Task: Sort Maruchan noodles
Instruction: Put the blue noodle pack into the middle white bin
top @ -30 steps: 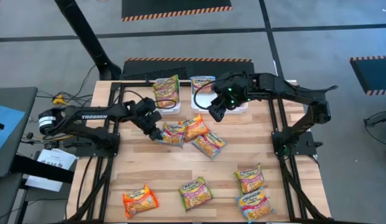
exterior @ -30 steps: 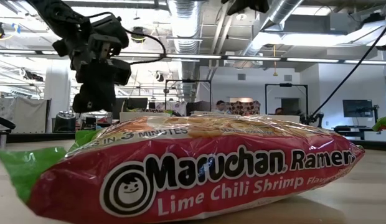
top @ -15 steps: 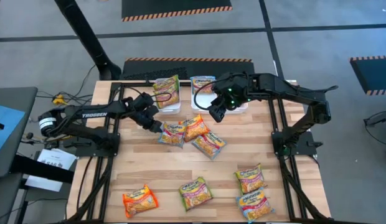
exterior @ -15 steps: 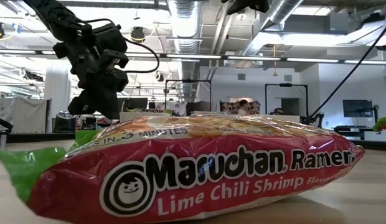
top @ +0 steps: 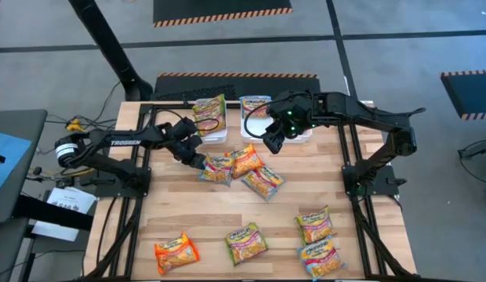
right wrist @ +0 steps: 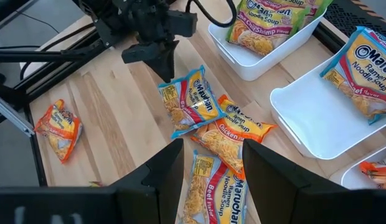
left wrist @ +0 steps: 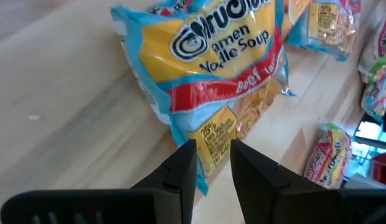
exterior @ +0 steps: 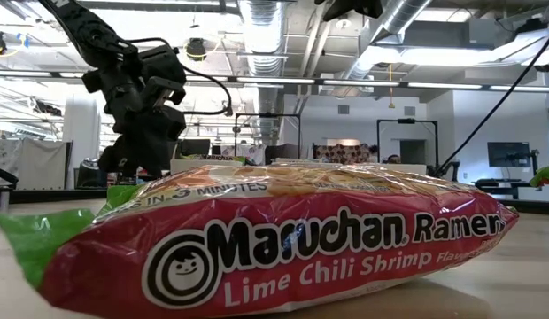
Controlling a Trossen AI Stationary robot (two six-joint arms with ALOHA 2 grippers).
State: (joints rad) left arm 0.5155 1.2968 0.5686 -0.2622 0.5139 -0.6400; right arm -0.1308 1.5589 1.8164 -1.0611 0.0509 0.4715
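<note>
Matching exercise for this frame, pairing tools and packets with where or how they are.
Things:
1. left tool
2. right tool
3. orange packet
4. green-edged packet

States:
A. lying in a white bin
B. open, holding nothing
C. at the edge of the blue-edged packet
D. alone on the wood, away from the central pile

Pairs: 1-C, 2-B, 3-D, 4-A
</note>
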